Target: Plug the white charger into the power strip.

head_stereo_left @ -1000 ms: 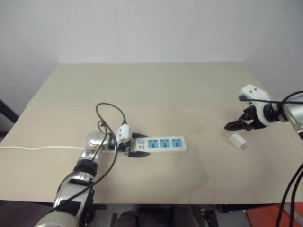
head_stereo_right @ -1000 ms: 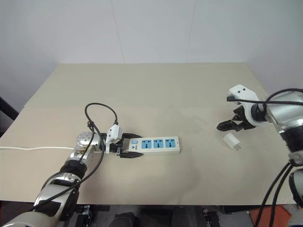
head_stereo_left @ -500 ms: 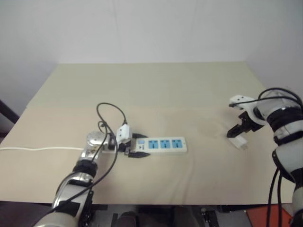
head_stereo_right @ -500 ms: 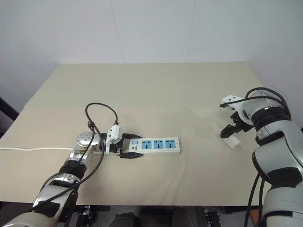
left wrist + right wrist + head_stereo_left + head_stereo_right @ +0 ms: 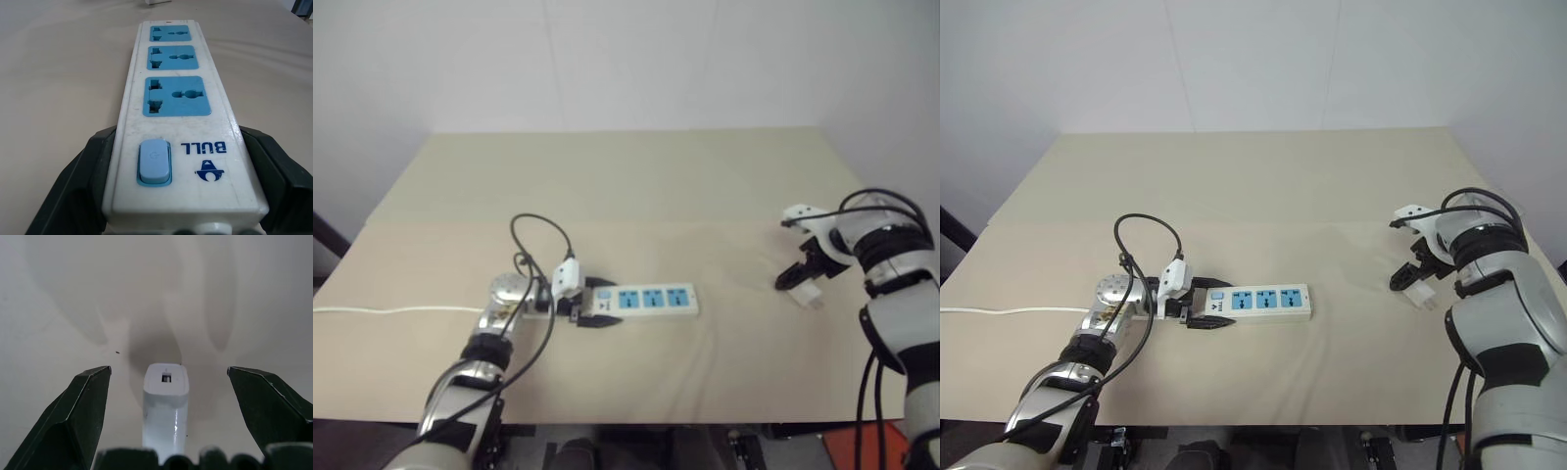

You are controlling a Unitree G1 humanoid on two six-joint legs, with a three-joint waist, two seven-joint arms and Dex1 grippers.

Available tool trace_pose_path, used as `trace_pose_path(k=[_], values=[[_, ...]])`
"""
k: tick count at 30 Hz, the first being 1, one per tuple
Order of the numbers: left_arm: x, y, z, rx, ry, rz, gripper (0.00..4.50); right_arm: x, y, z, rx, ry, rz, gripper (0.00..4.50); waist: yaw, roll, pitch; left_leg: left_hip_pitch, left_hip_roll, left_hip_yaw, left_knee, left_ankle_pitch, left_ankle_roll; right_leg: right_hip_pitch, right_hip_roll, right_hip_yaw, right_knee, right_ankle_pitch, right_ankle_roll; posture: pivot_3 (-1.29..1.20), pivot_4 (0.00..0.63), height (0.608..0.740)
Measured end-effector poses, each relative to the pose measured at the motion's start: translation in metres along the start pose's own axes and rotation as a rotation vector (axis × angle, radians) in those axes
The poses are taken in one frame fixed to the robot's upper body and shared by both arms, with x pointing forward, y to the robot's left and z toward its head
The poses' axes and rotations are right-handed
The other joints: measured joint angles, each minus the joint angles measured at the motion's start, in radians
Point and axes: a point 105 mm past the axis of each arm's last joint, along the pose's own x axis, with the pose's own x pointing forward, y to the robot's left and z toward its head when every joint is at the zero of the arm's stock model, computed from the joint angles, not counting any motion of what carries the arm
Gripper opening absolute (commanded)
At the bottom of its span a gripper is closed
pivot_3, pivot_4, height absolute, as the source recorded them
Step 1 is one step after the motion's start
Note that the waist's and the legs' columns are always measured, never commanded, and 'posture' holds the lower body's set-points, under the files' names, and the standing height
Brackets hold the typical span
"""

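over at my right on the beige table, i hold the right gripper (image 5: 166, 396) wide open, pointing down around the small white cube charger (image 5: 166, 409) lying between its fingers, while the left gripper (image 5: 171, 196) clamps the long white power strip's (image 5: 176, 117) switch end.

One power strip (image 5: 1258, 302) lies on the counter (image 5: 1263, 186), showing three blue sockets and one switch. There is one white charger (image 5: 1421, 293), off to the right. Two robot hands are over the counter, the left hand (image 5: 1206, 303) and the right hand (image 5: 1412, 273).
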Motion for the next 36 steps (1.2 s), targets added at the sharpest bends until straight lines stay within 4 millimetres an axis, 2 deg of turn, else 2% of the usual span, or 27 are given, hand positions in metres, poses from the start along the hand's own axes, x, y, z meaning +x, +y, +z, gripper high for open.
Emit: trace_pose_path(k=[6, 7, 10, 16, 17, 18, 24, 26, 29, 31, 33, 36], values=[[-0.003, -0.001, -0.001, -0.003, 0.0, 0.007, 3.3, 0.006, -0.001, -0.005, 0.005, 0.016, 0.0, 4.5, -0.009, 0.0, 0.0, 0.0, 0.0, 0.0, 0.0, 0.0, 0.0, 0.0, 0.0, 0.0, 0.0, 0.0, 0.0, 0.0, 0.15, 0.74], [-0.003, -0.001, -0.001, -0.003, 0.0, 0.008, 3.3, 0.006, -0.001, -0.005, 0.007, 0.012, 0.0, 4.32, -0.01, 0.0, 0.0, 0.0, 0.0, 0.0, 0.0, 0.0, 0.0, 0.0, 0.0, 0.0, 0.0, 0.0, 0.0, 0.0, 0.15, 0.74], [-0.004, -0.001, -0.001, -0.004, 0.001, 0.01, 3.3, 0.008, -0.002, -0.007, 0.011, 0.014, -0.003, 3.65, -0.014, 0.0, 0.0, 0.0, 0.0, 0.0, 0.0, 0.0, 0.0, 0.0, 0.0, 0.0, 0.0, 0.0, 0.0, 0.0, 0.15, 0.74], [-0.005, 0.0, -0.002, -0.004, 0.003, 0.011, 3.3, 0.01, -0.001, -0.005, -0.005, 0.008, -0.008, 1.49, -0.016, 0.0, 0.0, 0.001, 0.0, 0.0, 0.0, 0.0, 0.0, 0.0, 0.0, 0.0, 0.001, 0.0, 0.0, 0.0, 0.15, 0.74], [-0.005, 0.0, -0.002, -0.004, 0.003, 0.011, 3.3, 0.011, -0.001, -0.004, -0.008, 0.006, -0.007, 1.19, -0.016, 0.0, 0.0, 0.001, 0.0, 0.0, 0.0, 0.0, 0.0, 0.0, 0.0, 0.0, 0.001, 0.0, 0.0, 0.0, 0.15, 0.74], [-0.005, 0.0, -0.002, -0.005, 0.004, 0.011, 3.3, 0.011, 0.0, -0.004, -0.01, 0.004, -0.006, 1.09, -0.016, 0.0, 0.0, 0.001, 0.0, 0.0, 0.0, 0.0, 0.0, 0.001, 0.0, 0.0, 0.001, 0.0, 0.0, 0.0, 0.15, 0.74], [-0.005, 0.001, -0.003, -0.011, 0.007, 0.011, 3.3, 0.012, 0.004, 0.001, -0.036, -0.023, 0.004, 1.09, -0.017, 0.0, 0.0, 0.003, 0.0, 0.0, 0.0, 0.0, 0.0, 0.002, 0.0, 0.0, 0.001, 0.0, 0.0, 0.0, 0.15, 0.74], [-0.005, 0.002, -0.003, -0.014, 0.01, 0.006, 3.3, 0.008, 0.01, 0.016, -0.061, -0.129, 0.035, 1.09, -0.017, 0.001, 0.0, 0.003, 0.0, 0.0, 0.0, 0.0, 0.0, 0.002, 0.0, 0.001, 0.002, 0.0, 0.0, 0.0, 0.15, 0.74], [-0.005, 0.002, -0.002, -0.015, 0.016, -0.003, 3.3, -0.018, 0.025, 0.051, -0.115, -0.384, 0.075, 1.09, -0.017, 0.001, -0.001, 0.002, 0.0, -0.001, 0.0, 0.0, -0.001, 0.001, 0.0, 0.001, 0.003, 0.0, 0.0, 0.0, 0.15, 0.74], [-0.004, 0.003, -0.002, -0.015, 0.018, -0.011, 3.3, -0.046, 0.048, 0.079, -0.196, -0.659, 0.111, 1.09, -0.013, 0.0, -0.001, 0.002, 0.0, -0.003, -0.001, 0.0, -0.001, 0.002, 0.0, -0.001, 0.002, 0.0, 0.0, 0.0, 0.15, 0.74], [-0.004, 0.003, -0.002, -0.015, 0.021, -0.014, 3.3, -0.063, 0.077, 0.095, -0.263, -0.87, 0.149, 1.09, -0.012, -0.001, -0.002, 0.002, 0.0, -0.004, -0.001, 0.0, -0.001, 0.002, 0.0, -0.001, 0.003, 0.0, 0.0, 0.0, 0.15, 0.74], [-0.003, 0.003, -0.002, -0.014, 0.024, -0.018, 3.3, -0.055, 0.115, 0.097, -0.298, -1.0, 0.216, 1.09, -0.009, -0.003, -0.003, 0.002, -0.001, -0.004, 0.0, 0.0, -0.001, 0.002, 0.0, -0.001, 0.004, 0.0, 0.0, 0.0, 0.15, 0.74]])
